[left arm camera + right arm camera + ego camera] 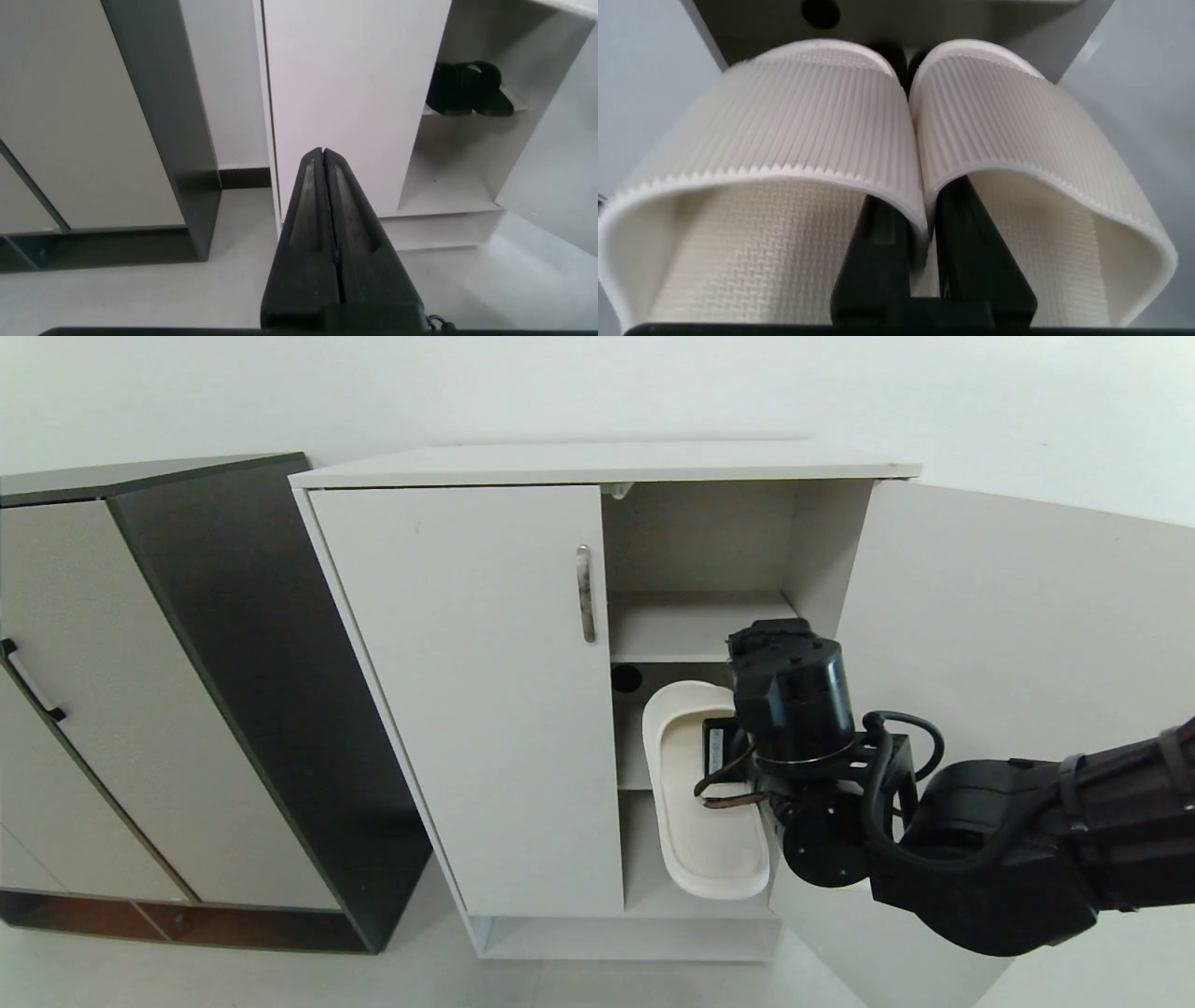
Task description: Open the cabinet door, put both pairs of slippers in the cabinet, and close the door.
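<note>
White slippers (803,121) in right claw (920,257)

The right arm (1027,859) comes into the head view from the edge at 4 o'clock and stretches towards 9 o'clock, ending just right of centre. Its wrist (794,695) is bent so that the black cylindrical housing stands up towards 12 o'clock. The right gripper (724,761) points into the cabinet. Its two black fingers (878,252) run under the straps and pinch the adjoining inner walls of a pair of white slippers (785,112). The left gripper (323,154) has its long black jaws pressed flat together along their whole length, with nothing between them.
</note>
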{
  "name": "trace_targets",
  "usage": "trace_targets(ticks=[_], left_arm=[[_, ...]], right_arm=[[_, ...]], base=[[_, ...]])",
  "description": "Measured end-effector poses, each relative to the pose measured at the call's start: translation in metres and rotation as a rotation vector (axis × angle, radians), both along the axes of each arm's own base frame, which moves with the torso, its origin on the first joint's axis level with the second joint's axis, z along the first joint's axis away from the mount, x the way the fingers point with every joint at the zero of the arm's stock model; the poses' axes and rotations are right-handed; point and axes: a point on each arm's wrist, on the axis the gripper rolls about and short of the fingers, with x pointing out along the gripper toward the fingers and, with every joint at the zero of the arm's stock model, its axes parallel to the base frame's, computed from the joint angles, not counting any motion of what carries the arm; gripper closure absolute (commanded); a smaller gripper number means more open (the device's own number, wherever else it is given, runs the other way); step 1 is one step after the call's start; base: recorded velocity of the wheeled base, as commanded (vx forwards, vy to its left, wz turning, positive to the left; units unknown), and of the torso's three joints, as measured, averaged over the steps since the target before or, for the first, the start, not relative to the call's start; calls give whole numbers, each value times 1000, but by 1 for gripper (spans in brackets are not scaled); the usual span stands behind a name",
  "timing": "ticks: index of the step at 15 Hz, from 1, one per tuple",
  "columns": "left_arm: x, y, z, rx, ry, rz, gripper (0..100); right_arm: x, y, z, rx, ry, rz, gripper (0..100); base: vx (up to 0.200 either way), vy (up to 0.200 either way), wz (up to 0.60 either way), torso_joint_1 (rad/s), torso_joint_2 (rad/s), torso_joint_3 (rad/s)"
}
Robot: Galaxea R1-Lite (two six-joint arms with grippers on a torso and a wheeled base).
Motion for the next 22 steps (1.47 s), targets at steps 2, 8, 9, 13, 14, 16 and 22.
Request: trace_targets(ticks=[2,8,9,13,14,16,22], left_arm=[[0,0,0,0,0,0,100],[0,0,0,-4,1,0,100],[0,0,0,-3,1,0,100],[0,0,0,-3,1,0,100],[0,0,0,-3,1,0,100],[0,0,0,-2,1,0,100],[0,0,0,-1,0,0,100]], right_arm=[[-1,-1,6,10,-12,2,100],[-1,1,13,-1,-28,10,100],[-1,2,13,-1,-29,12,100],[-1,2,15,6,-35,12,100],[-2,1,16,9,-37,12,100],[-3,-1,20,18,-44,11,100],[-4,-2,21,11,-47,12,100]], base=[[0,0,0,0,0,0],[0,0,0,0,0,0],[200,0,0,-2,2,-2],[200,0,0,1,1,4],[200,0,0,-12,-2,12],[200,0,0,7,10,5],[200,0,0,2,3,1]])
